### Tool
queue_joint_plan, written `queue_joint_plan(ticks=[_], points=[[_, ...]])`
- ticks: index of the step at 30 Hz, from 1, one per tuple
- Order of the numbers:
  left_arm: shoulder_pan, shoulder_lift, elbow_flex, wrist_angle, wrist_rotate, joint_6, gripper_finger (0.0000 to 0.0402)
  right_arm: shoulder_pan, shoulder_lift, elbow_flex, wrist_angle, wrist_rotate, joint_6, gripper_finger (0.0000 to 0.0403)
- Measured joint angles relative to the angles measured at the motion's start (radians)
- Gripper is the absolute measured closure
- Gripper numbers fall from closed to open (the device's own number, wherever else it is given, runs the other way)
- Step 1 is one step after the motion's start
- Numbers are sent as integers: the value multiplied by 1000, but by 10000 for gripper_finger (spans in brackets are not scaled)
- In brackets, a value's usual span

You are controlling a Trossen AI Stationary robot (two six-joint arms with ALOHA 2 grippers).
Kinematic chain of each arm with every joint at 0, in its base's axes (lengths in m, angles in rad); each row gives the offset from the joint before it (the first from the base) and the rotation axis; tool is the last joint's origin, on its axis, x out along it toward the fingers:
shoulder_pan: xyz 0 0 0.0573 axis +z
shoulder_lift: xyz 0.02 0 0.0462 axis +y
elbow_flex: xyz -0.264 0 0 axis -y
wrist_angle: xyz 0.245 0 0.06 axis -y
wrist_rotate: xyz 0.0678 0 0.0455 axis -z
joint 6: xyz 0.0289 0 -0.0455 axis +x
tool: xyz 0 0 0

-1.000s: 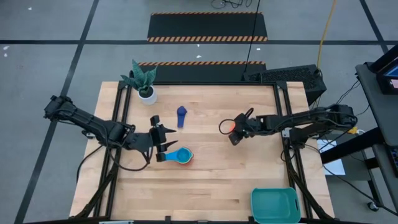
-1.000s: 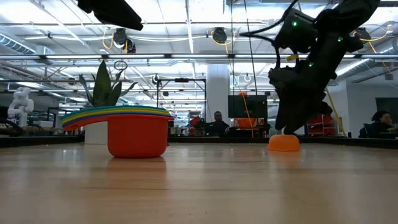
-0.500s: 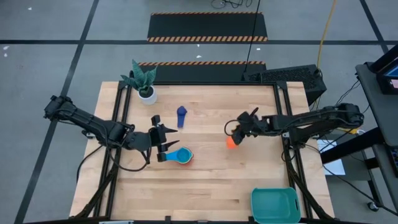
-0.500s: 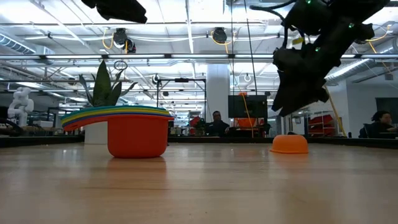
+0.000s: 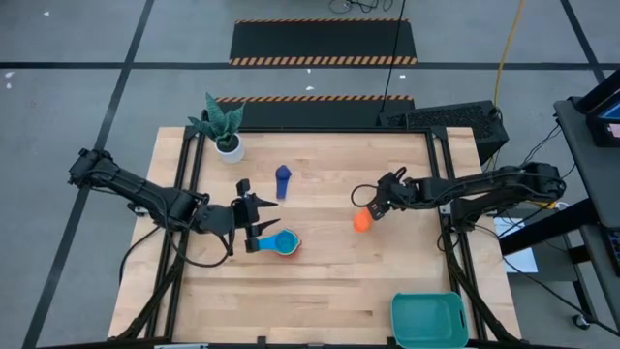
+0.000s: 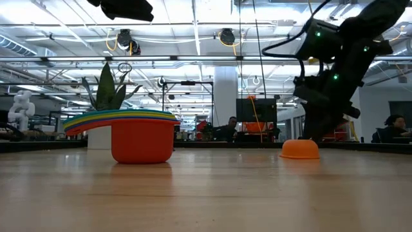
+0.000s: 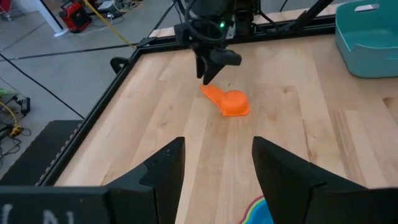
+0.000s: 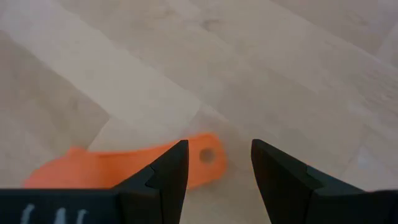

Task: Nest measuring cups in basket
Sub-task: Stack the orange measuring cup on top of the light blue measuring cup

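Orange cup (image 5: 361,222) upside down, just beside open right tool (image 5: 374,206).

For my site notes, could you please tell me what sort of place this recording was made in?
Probably a robotics lab or workshop in an open industrial hall: a light wooden worktable in a black metal frame, yellow-and-black hazard-striped floor mats on grey concrete, and overhead steel trusses with strip lights.

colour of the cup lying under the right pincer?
Orange cup, upside down on the table; clearest in the left wrist view.
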Motion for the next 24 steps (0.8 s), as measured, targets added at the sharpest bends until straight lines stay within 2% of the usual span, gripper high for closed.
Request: queue_joint_plan(ticks=[8, 14, 24], points=[[4, 0, 0, 1, 1, 9, 213, -63, 0, -103, 182, -130, -51, 236], [4, 0, 0, 2, 2, 9, 213, -83, -3, -154, 277, -184, -87, 236], [4, 0, 0, 5, 2, 9, 213, -82, -2, -159, 311, -238, -130, 236]])
